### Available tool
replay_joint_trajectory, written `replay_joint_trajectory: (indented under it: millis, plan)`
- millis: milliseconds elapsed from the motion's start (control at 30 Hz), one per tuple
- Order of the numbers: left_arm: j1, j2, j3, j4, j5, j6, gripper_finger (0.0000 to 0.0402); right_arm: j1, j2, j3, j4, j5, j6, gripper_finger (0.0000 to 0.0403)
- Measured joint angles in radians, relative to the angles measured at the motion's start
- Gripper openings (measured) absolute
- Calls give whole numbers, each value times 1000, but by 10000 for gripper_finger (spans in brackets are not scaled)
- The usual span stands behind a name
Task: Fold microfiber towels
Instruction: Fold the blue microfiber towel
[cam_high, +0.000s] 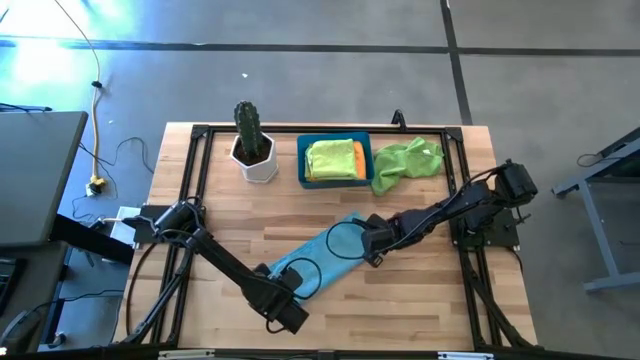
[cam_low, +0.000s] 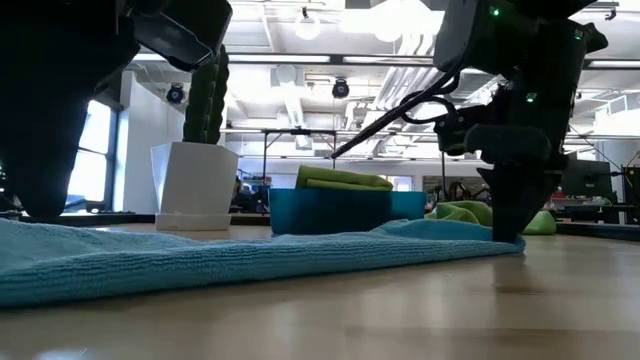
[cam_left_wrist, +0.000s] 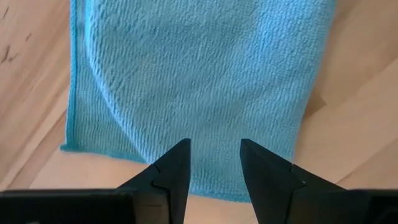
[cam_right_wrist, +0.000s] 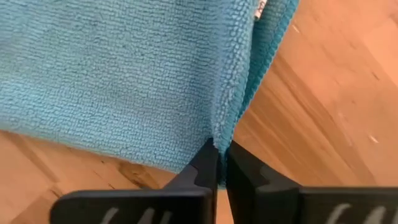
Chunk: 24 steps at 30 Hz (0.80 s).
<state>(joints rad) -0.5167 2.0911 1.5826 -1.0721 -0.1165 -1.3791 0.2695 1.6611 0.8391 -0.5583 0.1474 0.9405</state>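
A light blue microfiber towel (cam_high: 330, 250) lies spread slantwise on the wooden table (cam_high: 430, 300). My left gripper (cam_left_wrist: 214, 144) points straight down over the towel's near-left end (cam_high: 285, 272), open, with cloth under both fingertips. My right gripper (cam_right_wrist: 221, 146) stands at the towel's far-right end (cam_low: 480, 235), shut on the cloth. A lime green towel (cam_high: 405, 160) lies crumpled on the table beside a blue bin (cam_high: 300, 160), which holds folded green, yellow and orange towels. My left gripper's open fingers (cam_left_wrist: 174, 165) stand on or just over the towel close to its near edge; I cannot tell whether they touch it. My right gripper pinches a raised ridge of the towel's side edge (cam_right_wrist: 231, 109) between its two fingers, slanting steeply down from above. One layer or several, I cannot tell. The cloth around the pinch lies on the table.
A cactus in a white pot (cam_high: 252, 150) stands at the back, left of the bin. A black frame (cam_high: 200, 135) runs along the table's edges. Bare wood shows at the near right and at the far left.
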Motion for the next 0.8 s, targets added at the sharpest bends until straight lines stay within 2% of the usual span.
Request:
replay_joint_trajectory:
  millis: [300,567,633,800]
  plan:
    - [0,-59,2,-13,-33,-65,129,-1,-17,-2,-203,32,-32,1]
    - [-2,-116,2,-21,-108,-69,129,-1,-49,75,-593,119,-24,1]
    - [-2,-123,2,-23,-124,-62,129,-2,-56,110,-632,96,-24,0]
    - [-3,-129,2,-24,-134,-39,129,5,-58,196,-598,-75,5,0]
